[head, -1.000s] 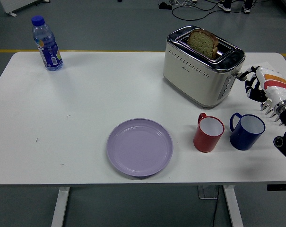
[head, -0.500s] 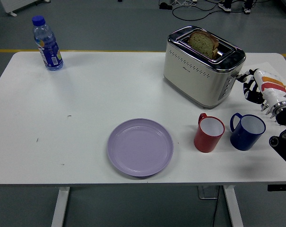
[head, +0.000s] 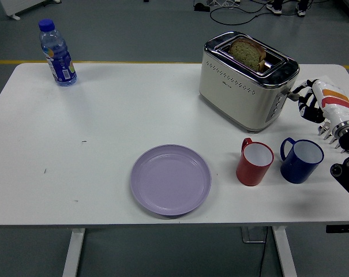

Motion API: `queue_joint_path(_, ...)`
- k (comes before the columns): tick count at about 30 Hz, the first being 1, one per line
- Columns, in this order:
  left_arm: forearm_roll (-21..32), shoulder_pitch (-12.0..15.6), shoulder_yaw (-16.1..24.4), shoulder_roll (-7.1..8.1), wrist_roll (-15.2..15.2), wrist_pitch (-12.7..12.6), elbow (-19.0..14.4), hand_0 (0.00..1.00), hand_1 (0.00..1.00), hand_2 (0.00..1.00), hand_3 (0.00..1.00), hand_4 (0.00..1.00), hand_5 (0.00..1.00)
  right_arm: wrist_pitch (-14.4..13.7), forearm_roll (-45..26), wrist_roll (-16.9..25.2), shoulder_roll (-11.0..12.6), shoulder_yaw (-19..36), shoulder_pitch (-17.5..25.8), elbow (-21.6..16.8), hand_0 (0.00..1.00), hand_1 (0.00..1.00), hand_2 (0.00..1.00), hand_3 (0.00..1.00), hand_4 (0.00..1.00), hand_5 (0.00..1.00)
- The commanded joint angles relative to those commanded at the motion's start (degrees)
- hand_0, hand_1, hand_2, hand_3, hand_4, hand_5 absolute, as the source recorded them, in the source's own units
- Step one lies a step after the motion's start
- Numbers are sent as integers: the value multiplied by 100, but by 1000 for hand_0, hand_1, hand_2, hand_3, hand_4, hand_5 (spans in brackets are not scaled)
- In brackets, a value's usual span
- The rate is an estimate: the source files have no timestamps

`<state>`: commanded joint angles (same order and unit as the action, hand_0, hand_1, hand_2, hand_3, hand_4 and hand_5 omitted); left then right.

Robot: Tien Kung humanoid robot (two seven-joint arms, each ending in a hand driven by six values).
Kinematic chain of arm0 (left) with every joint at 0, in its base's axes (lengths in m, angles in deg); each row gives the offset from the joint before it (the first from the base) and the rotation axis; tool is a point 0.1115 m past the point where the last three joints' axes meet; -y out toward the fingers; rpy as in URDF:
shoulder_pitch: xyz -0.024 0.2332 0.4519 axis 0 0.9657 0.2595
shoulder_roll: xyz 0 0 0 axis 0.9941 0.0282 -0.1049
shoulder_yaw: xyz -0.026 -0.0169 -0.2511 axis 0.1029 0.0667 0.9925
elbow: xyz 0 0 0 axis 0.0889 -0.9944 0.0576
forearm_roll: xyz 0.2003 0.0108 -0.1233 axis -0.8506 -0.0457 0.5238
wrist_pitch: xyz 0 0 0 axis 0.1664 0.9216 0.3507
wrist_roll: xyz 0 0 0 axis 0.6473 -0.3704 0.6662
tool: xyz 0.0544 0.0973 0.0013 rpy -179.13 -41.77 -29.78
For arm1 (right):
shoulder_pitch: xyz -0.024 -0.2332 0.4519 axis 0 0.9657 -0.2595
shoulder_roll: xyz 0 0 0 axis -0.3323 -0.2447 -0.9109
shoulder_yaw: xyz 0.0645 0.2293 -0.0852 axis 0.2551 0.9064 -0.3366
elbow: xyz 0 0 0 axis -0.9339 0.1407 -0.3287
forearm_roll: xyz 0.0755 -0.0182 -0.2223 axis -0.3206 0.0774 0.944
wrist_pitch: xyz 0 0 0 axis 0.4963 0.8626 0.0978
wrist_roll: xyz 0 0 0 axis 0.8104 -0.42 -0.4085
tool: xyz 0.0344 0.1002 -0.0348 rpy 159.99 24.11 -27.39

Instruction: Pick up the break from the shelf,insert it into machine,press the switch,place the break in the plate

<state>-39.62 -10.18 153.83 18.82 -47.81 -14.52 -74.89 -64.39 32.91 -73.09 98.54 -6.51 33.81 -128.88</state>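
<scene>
A slice of brown bread (head: 248, 53) stands in the slot of the cream and chrome toaster (head: 243, 86) at the table's back right, its upper half sticking out. My right hand (head: 306, 99) is at the toaster's right end, its black fingers (head: 301, 98) curled and holding nothing. The foremost fingertip is at the side lever (head: 289, 92); whether it touches I cannot tell. The lilac plate (head: 171, 179) lies bare near the front edge, left of the mugs. My left arm is out of view.
A red mug (head: 254, 162) and a blue mug (head: 300, 160) stand side by side in front of the toaster, just below my right hand. A blue-capped water bottle (head: 57, 53) stands at the back left corner.
My right hand has shifted only slightly beside the toaster's end, dipping a little and coming back. The bread has sunk slightly in the slot; the plate and mugs have not moved.
</scene>
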Motion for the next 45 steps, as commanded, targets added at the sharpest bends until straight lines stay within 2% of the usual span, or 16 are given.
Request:
queue_joint_path(9, 26, -6, -18, -3, 4, 2, 0, 666, 622, 735, 707, 522, 998, -4, -52, 35, -89, -49, -23, 267, 185, 272, 366, 596, 448, 2)
queue_joint_path(28, 32, -19, -12, -2, 9, 10, 0, 666, 622, 735, 706, 523, 998, 13, -29, 9, -206, -195, -51, 461, 187, 272, 366, 597, 454, 2)
queue_joint_path(33, 39, -17, -17, -2, 9, 13, 0, 667, 622, 735, 706, 524, 998, -62, 73, -32, -146, 5, -2, 299, 188, 272, 367, 597, 454, 2)
queue_joint_path(40, 38, -20, -18, 2, 4, 17, 0, 667, 621, 735, 706, 524, 998, -416, 147, -95, 11, 374, 21, -76, 199, 271, 369, 597, 457, 2)
queue_joint_path(41, 30, -20, -10, 2, 4, 18, 0, 667, 622, 735, 706, 524, 998, -496, 184, -135, 43, 456, 15, -165, 255, 292, 392, 620, 445, 2)
queue_joint_path(42, 28, -21, -10, 4, 3, 19, 0, 667, 622, 735, 706, 524, 998, -560, 238, -201, 73, 526, 13, -255, 255, 292, 392, 620, 445, 2)
queue_joint_path(45, 20, -22, -5, 5, 3, 20, 0, 667, 622, 735, 706, 524, 998, -616, 352, -347, 128, 642, 17, -443, 255, 292, 392, 620, 445, 2)
